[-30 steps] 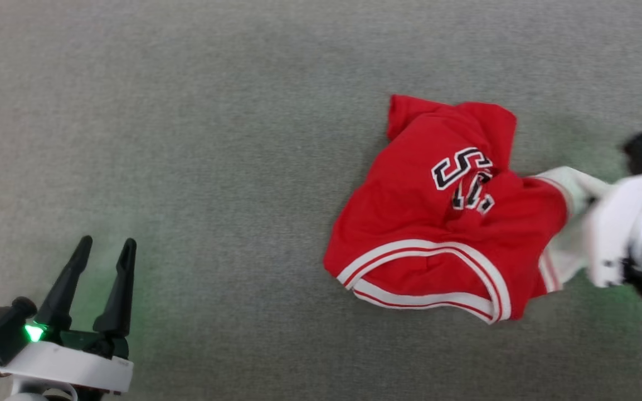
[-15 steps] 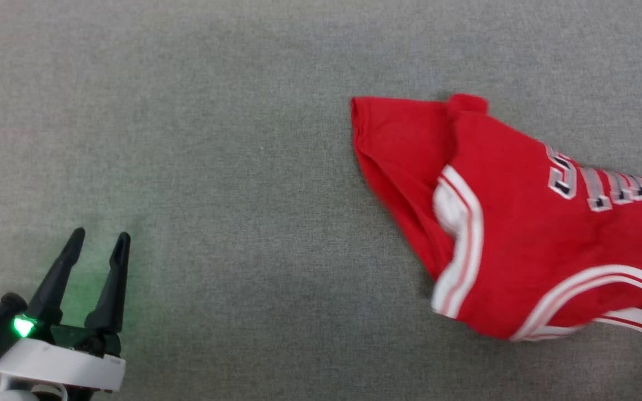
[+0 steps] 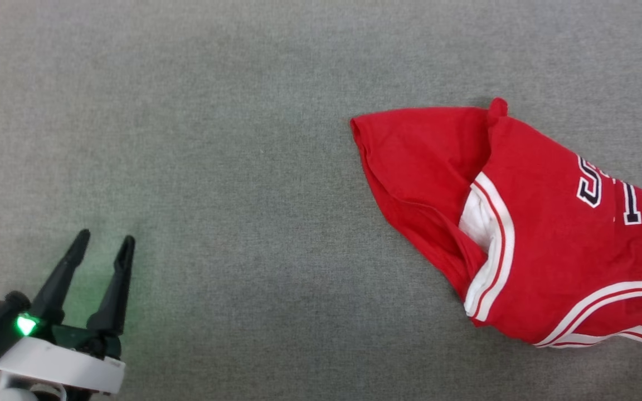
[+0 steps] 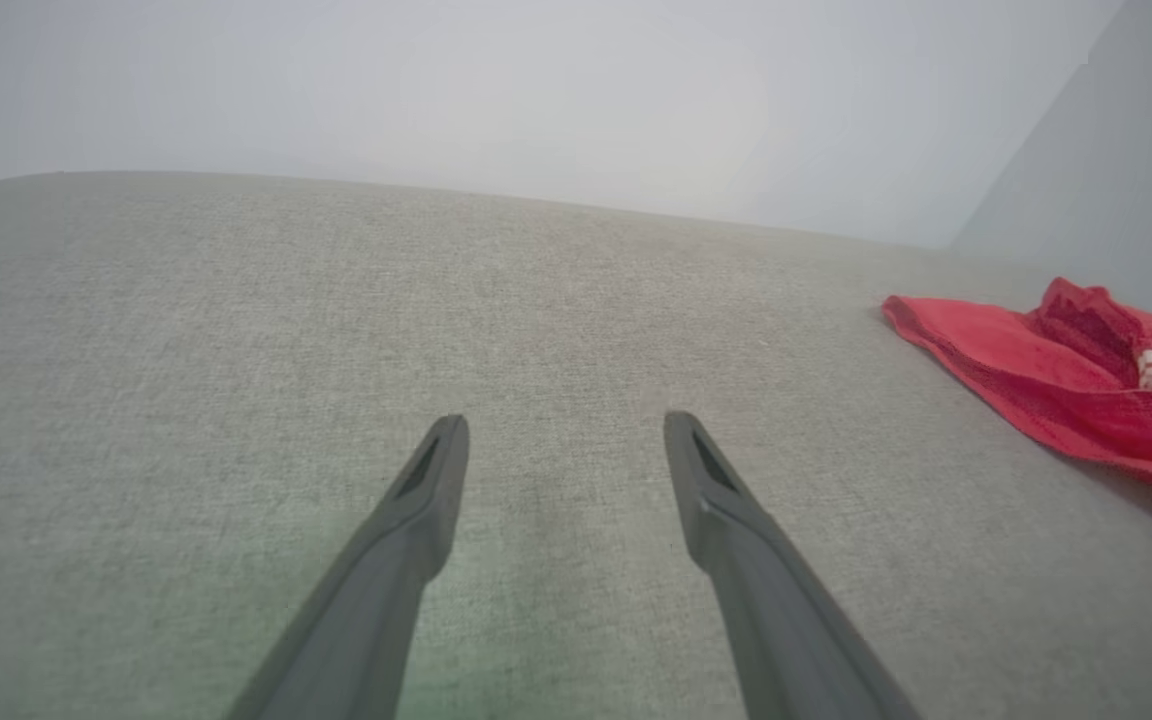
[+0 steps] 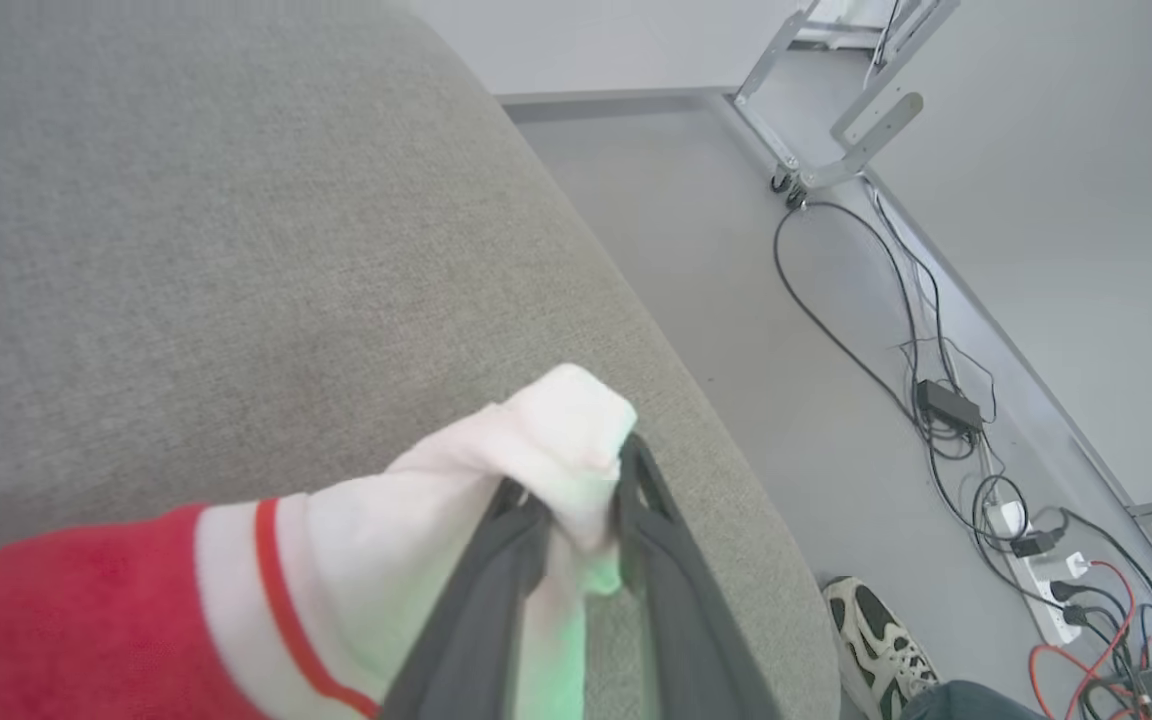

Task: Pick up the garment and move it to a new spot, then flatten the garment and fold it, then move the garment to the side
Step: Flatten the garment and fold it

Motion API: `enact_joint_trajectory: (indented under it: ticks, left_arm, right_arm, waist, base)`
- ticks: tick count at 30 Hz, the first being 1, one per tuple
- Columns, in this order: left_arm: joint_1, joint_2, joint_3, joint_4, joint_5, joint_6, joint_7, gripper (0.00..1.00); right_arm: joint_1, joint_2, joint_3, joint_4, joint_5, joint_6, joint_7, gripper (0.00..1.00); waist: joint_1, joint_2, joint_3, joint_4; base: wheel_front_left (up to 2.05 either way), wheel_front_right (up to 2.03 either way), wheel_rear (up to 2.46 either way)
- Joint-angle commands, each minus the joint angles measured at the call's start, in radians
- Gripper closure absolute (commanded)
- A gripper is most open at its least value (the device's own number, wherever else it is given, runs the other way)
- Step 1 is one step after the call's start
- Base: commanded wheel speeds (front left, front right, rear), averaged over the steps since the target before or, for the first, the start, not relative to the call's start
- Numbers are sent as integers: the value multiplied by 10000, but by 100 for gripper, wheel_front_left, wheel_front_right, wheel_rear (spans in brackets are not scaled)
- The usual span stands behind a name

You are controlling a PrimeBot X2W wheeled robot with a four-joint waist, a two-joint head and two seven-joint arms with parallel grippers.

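The garment point(image 3: 549, 223), a red jersey with white-and-red trim and black letters, lies stretched across the right of the grey padded surface point(image 3: 243, 139) and runs off the head view's right edge. In the left wrist view the garment point(image 4: 1036, 370) lies at the far right. My left gripper point(image 3: 105, 238) rests at the lower left, far from it. Its fingers are spread over bare fabric and nothing is between them point(image 4: 566, 425). In the right wrist view my right gripper point(image 5: 576, 470) has the garment's white sleeve point(image 5: 546, 420) pinched between its fingers, near the surface's rounded edge.
The padded surface's edge point(image 5: 696, 420) drops off beside the right gripper to a grey floor. On the floor are tangled cables and a power strip point(image 5: 1026, 540), a metal frame on castors point(image 5: 836, 130), and a person's shoe point(image 5: 876, 640).
The garment was dragged right and pulled out from a bunched heap into a longer shape. The right arm has left the head view. The left gripper stayed put and open.
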Motion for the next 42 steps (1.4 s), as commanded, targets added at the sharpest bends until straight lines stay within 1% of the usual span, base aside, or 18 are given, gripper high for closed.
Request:
enact_joint_trajectory:
  ticks: [1,2,3,5,7,10,12,15,18,20,22,24,26,28,31,33,37,42]
  left_arm:
    - [-169,185,-68,-76,-112,23,0,0]
    - [-245,349,-138,-115,-124,24,0,0]
    - [-245,349,-138,-115,-124,24,0,0]
    - [-459,727,-328,-261,-112,23,0,0]
    - [-799,1217,-519,-517,-152,23,0,0]
    - [-1345,2096,-1002,-958,-327,23,0,0]
    - [-1779,2827,-1683,-1194,-592,23,0,0]
    - [-2725,4046,-3279,-1466,-1203,23,96,0]
    - [-4174,4615,-4936,-1894,-2192,23,1010,0]
    - [-5230,4598,-5939,-2039,-2919,23,1976,0]
    - [-6446,4361,-6778,-2042,-3403,23,2951,0]
    - [-7364,3951,-7517,-1796,-4016,23,3930,0]
    - [-8151,3565,-8004,-1308,-4678,25,4876,0]
    - [-8591,3152,-8331,-643,-5666,23,5960,0]
    - [-9184,2868,-8672,280,-6653,23,7707,0]
    - [-9416,2666,-8772,757,-7262,133,8578,0]
    - [-9737,2470,-8850,1072,-7905,405,9589,0]
    - [-9778,2357,-8853,1121,-8249,611,10012,0]
  right_arm:
    - [83,31,100,13,-40,-18,-379,0]
    - [195,39,186,-16,-27,-18,-683,0]
    - [195,39,186,-16,-27,-18,-683,0]
    - [430,50,356,-174,58,-18,-1292,0]
    - [617,34,685,-319,170,-18,-1993,0]
    - [991,7,1564,-488,704,-18,-2984,0]
    - [1219,74,2495,-662,1112,-18,-3638,0]
    - [1509,142,3796,-1027,1427,-18,-4571,0]
    - [1815,171,5034,-1103,1981,-18,-5214,0]
    - [1993,175,5708,-976,2406,-18,-5566,0]
    - [2164,178,6198,-844,2792,-18,-5941,0]
    - [2373,183,6590,-688,3054,-18,-6281,0]
    - [2474,178,6933,-589,3339,-18,-6597,0]
    - [2528,184,7236,-497,3490,-18,-6828,0]
    - [2740,184,7616,-476,3735,-18,-7075,0]
    - [2785,187,7743,-458,3876,-18,-7185,0]
    - [3057,186,7867,-503,3980,-18,-7352,0]
    - [3223,185,7972,-577,4111,-18,-7456,0]
  waist:
    - [0,-1,-157,-66]
    - [0,-1,-220,-104]
    - [0,-1,-220,-104]
    - [0,-1,-345,-222]
    - [0,-1,-427,-373]
    - [0,-1,-537,-744]
    - [0,-1,-608,-1058]
    - [0,-1,-667,-1578]
    - [0,-1,-630,-2081]
    - [0,-1,-573,-2384]
    - [0,-1,-474,-2670]
    - [0,-1,-371,-2960]
    - [0,-1,-242,-3299]
    - [0,-1,-136,-3672]
    - [0,-1,19,-4222]
    - [0,-1,94,-4505]
    - [0,-1,171,-4891]
    - [0,-1,173,-5124]
  base:
    - [0,0,0]
    - [0,0,0]
    - [0,0,0]
    - [0,0,0]
    - [0,0,0]
    - [0,0,0]
    - [0,0,0]
    - [0,0,0]
    - [0,0,0]
    - [0,0,0]
    - [0,0,0]
    - [0,0,0]
    - [0,0,0]
    - [0,0,0]
    - [0,0,0]
    - [0,0,0]
    - [0,0,0]
    - [0,0,0]
